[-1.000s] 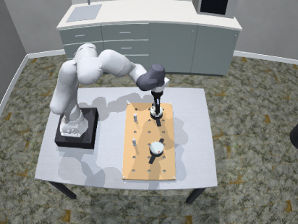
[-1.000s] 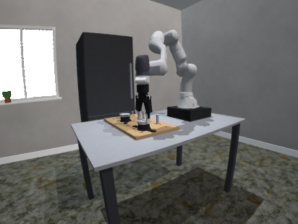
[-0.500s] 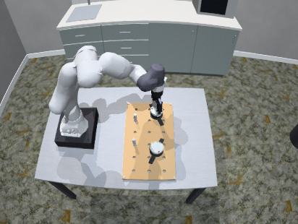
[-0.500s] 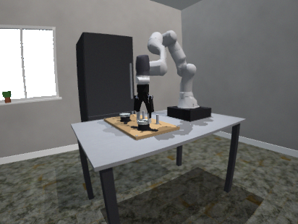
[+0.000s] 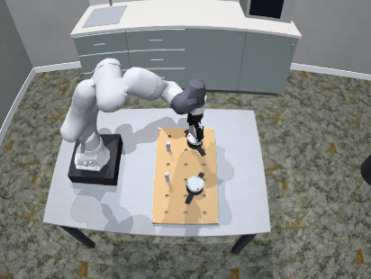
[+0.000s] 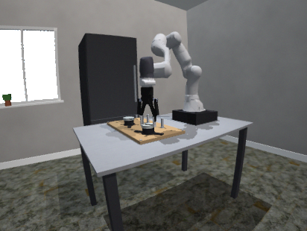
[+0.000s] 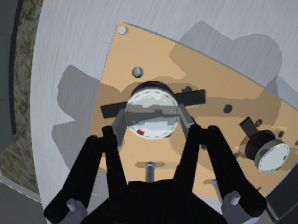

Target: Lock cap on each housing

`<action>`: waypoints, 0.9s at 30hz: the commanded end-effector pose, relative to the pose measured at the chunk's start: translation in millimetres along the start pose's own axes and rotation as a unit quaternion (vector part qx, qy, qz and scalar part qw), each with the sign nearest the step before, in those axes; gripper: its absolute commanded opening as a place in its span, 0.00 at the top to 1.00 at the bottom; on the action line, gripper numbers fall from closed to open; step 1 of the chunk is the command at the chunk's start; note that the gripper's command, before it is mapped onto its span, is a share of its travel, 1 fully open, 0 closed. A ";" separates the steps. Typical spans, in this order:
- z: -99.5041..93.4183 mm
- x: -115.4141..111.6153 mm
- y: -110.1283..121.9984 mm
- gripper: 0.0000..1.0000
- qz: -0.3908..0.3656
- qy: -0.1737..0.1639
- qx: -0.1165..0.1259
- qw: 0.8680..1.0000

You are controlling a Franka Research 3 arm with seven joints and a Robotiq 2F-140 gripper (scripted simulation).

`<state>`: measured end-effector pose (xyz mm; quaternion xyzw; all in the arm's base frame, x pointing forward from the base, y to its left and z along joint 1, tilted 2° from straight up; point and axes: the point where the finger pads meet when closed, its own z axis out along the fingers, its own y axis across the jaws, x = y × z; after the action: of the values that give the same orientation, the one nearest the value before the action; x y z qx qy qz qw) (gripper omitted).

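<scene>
Two housings with white round caps stand upright on a wooden pegboard. My gripper points straight down over the far housing and is open around its cap. In the wrist view the fingers are on both sides of the cap, which has a small red mark. The housing's black base tabs stick out left and right. The second housing stands free near the board's middle and also shows in the wrist view. In the side view the gripper stands over the far housing, with the other housing to its left.
Two short grey pegs stand on the board's left side, near the housings. The robot's black base block sits on the table's left part. Cabinets stand behind the table, and a dark fridge is nearby.
</scene>
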<state>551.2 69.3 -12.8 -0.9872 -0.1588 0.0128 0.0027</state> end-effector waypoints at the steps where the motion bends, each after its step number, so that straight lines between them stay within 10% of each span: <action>1: 0.6 -1.6 1.5 0.90 -0.045 -0.003 0.000 0.999; 27: 0.4 -1.3 1.4 0.90 -0.240 -0.003 0.000 0.971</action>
<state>551.6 70.1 -12.8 -0.9350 -0.3546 0.0103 0.0051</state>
